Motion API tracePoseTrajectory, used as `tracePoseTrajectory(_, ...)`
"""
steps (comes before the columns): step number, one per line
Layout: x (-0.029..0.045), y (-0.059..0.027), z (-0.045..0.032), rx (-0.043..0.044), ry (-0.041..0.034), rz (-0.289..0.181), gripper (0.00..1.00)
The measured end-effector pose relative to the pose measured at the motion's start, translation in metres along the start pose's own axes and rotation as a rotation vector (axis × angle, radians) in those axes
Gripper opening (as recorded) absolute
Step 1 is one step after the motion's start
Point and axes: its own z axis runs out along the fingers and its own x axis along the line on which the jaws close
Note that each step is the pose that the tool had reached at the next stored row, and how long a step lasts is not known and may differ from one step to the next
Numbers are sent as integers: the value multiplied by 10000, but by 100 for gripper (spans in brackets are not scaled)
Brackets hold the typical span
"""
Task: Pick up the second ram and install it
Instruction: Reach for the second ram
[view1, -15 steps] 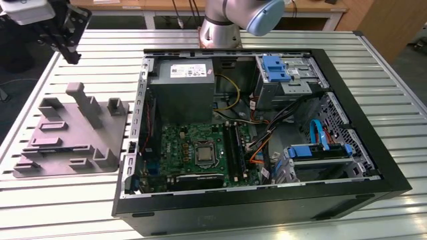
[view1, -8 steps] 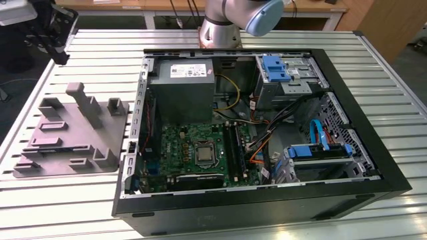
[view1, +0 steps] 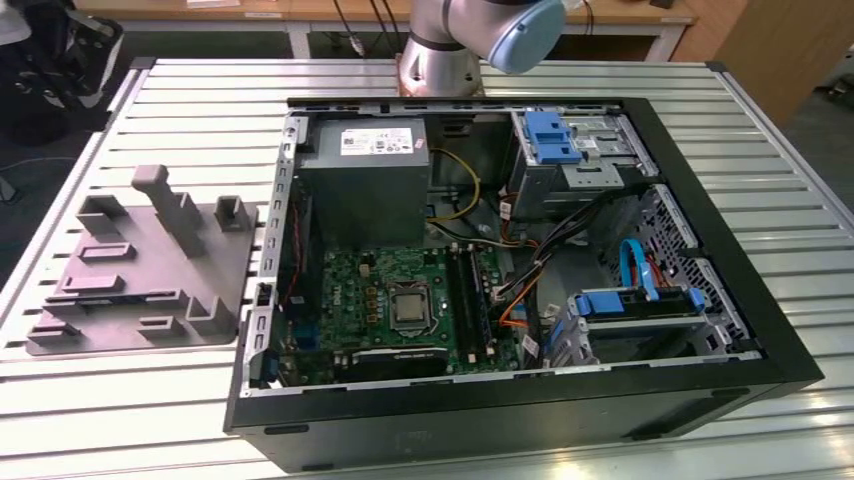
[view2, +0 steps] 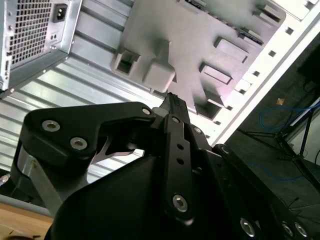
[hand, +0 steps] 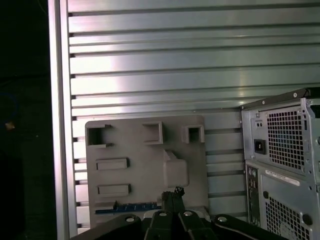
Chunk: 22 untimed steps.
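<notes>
Beneath the jaws we see the slotted table (hand: 150, 65); off to one side of them stands the computer case (hand: 285, 150) — nearer, straight ahead, the grey fixture (hand: 130, 145). Just beside the gripper (hand: 173, 193) — jaws pressed together — lies the blue ram (hand: 132, 206), along the fixture's edge.

A grey fixture plate (view1: 230, 262) with upright posts and pockets lies flat on the slatted aluminium table (view1: 160, 410) at the exterior view's left, a wooden desk (view1: 267, 12) beyond the far edge.
</notes>
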Motion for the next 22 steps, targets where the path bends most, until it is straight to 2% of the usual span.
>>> tracePoseTrajectory(6,160,-11,7,0,0,0,10)
tracePoseTrajectory(11,248,-18,12,1,0,0,10)
tracePoseTrajectory(22,275,-32,14,0,0,1,10)
